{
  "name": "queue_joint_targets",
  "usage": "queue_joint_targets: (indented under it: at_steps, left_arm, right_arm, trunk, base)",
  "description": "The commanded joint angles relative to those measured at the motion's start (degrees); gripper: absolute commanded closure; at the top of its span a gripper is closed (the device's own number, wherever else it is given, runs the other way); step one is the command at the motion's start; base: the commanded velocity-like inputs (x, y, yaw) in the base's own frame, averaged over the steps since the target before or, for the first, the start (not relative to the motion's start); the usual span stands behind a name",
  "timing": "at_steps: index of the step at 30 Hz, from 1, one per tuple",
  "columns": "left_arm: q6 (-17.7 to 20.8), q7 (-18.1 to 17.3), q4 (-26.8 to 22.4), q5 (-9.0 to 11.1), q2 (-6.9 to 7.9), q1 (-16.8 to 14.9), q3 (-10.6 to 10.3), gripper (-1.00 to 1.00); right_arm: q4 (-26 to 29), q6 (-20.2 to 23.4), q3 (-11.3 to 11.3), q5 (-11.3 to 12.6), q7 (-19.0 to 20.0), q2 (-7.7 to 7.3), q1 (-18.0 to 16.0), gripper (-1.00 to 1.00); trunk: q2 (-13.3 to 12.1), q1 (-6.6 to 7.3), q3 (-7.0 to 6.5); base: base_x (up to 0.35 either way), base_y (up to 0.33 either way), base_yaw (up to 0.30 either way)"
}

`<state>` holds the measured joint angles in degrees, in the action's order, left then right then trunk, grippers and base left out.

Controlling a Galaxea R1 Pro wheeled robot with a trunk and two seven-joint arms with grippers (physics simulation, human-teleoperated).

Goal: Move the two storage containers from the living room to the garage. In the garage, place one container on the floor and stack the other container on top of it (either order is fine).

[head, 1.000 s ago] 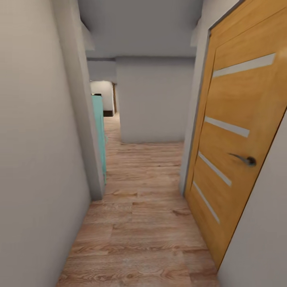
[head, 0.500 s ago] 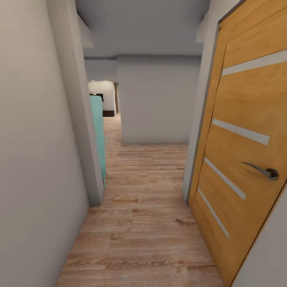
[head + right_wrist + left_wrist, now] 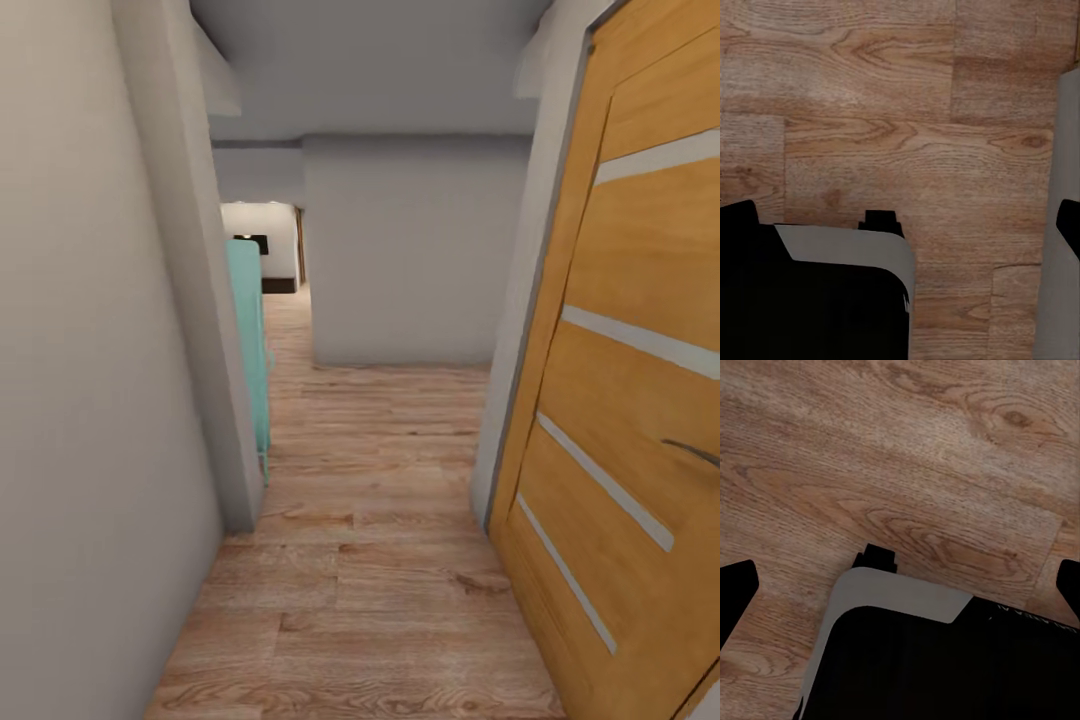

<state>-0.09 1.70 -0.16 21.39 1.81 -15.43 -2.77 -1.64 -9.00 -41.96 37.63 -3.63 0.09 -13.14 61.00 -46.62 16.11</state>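
a narrow hallway runs toward 12 o'clock over a bare wood plank floor (image 3: 370, 560), open from the near edge to the far grey wall (image 3: 410, 260) that closes the straight path. at 9 o'clock a white wall (image 3: 90, 380) presses close, ending in a corner post (image 3: 215, 380); just past it a turquoise panel (image 3: 250, 340) juts into the passage at 11 o'clock. at 3 o'clock a light-wood door (image 3: 620, 400) with frosted strips stands very near, its lever handle (image 3: 692, 452) sticking out into the gap. free passage bends at 11 o'clock, between turquoise panel and far wall, toward a distant bright room (image 3: 262, 240). under both wrists the planks lie bare beside the robot's base (image 3: 937, 660).
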Motion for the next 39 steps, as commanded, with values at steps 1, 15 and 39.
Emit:
queue_joint_targets:
  at_steps: [1, 15, 39]
  left_arm:
    - [0.00, 0.14, -0.02, 0.35, -0.02, -0.03, -0.31, -1.00]
    - [-0.41, 0.14, -0.07, 0.23, -0.06, -0.03, -0.31, -1.00]
    - [-0.40, 0.14, -0.10, 0.23, -0.07, -0.03, -0.39, -1.00]
  right_arm:
    - [-0.11, -0.23, -0.40, 0.32, -0.03, -0.01, -0.04, -1.00]
    - [-0.11, -0.20, -0.49, 0.26, -0.06, -0.18, -0.04, -1.00]
    - [-0.11, -0.25, -0.31, 0.43, -0.06, 0.26, -0.04, -1.00]
  trunk:
    - [0.04, -0.03, 0.07]
    - [0.04, -0.03, 0.07]
    - [0.04, -0.03, 0.07]
  base:
    - [0.320, 0.000, 0.093]
    - [0.320, 0.000, 0.013]
    - [0.321, 0.000, 0.000]
